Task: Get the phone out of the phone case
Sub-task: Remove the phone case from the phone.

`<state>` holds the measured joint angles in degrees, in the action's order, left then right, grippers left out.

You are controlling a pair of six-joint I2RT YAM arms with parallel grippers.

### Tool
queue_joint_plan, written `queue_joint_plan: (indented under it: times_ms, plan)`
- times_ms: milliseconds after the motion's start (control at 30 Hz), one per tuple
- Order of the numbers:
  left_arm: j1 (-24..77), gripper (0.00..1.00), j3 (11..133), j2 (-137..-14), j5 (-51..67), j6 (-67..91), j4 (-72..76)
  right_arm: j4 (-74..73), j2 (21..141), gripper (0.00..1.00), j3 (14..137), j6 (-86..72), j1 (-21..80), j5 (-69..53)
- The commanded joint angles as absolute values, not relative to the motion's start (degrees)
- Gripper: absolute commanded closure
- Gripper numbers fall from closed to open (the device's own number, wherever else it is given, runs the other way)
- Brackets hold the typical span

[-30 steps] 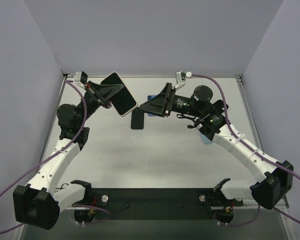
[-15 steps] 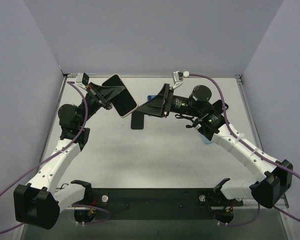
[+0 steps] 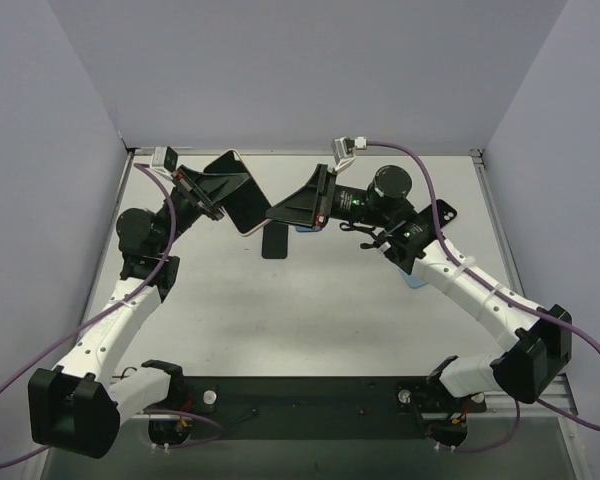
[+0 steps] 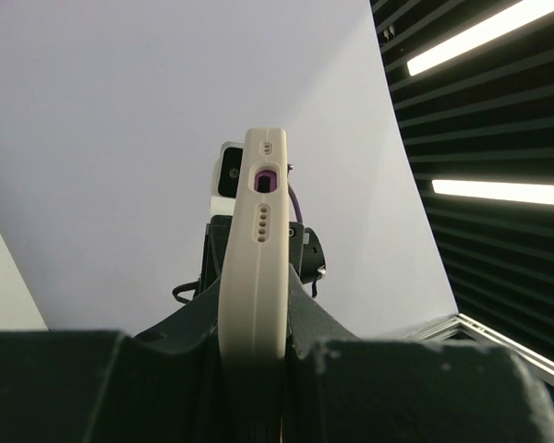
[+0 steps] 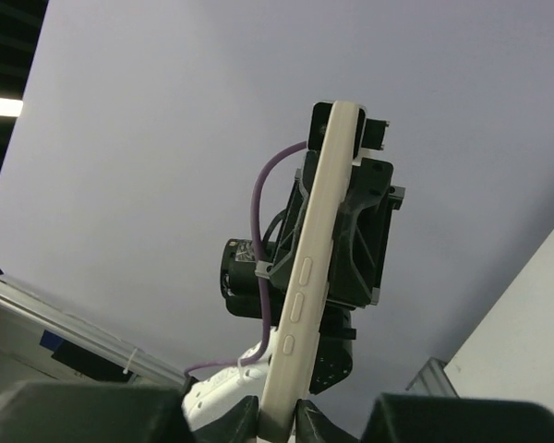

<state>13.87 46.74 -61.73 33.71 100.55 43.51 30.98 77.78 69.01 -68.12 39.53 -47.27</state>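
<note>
The left claw [image 4: 252, 340] and right claw [image 5: 277, 415] pinch the smooth cream phone case [image 4: 255, 268] edge-on; its glossy black phone [image 3: 242, 203] shows only from above.

A: Can you read any words or numbers here?
B: No; the cream rubbery phone case [image 4: 255, 277] has only buttons and holes along its edge; nothing else has letters I can read.

The phone case [image 3: 243, 197] sits between the left tool [image 3: 221, 196] at 9 o'clock and the right tool [image 3: 271, 213] at 3, with a flat slab [image 3: 274, 242] on the surface [image 3: 310, 320] at 6.
</note>
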Motion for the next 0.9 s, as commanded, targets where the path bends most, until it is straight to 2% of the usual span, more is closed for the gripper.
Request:
queue_joint_plan:
  times_ms: [0,33,233,367,500,867]
  plan:
    - [13.80,1.00,48.16,-61.26,33.93,101.07,49.31,38.04,79.01,0.89,71.46,-70.57,40.60,-48.16]
    - [13.80,1.00,48.25,-61.26,33.93,101.25,49.39,39.27,79.36,1.00,71.19,-72.23,40.61,-48.08]
    - [13.80,1.00,47.29,-62.57,33.31,104.23,56.14,55.87,80.33,1.00,66.98,-83.30,39.99,-44.83]
    - [13.80,1.00,47.19,-68.71,29.99,113.63,78.94,75.72,86.19,1.00,64.08,-101.53,39.11,-39.84]
    - [13.71,1.00,49.39,-69.70,28.39,114.35,81.92,92.43,93.94,1.00,66.62,-114.05,39.64,-33.42]
    - [13.71,1.00,56.07,-68.03,28.74,113.03,81.04,95.27,100.90,1.00,68.47,-120.15,41.22,-29.88]
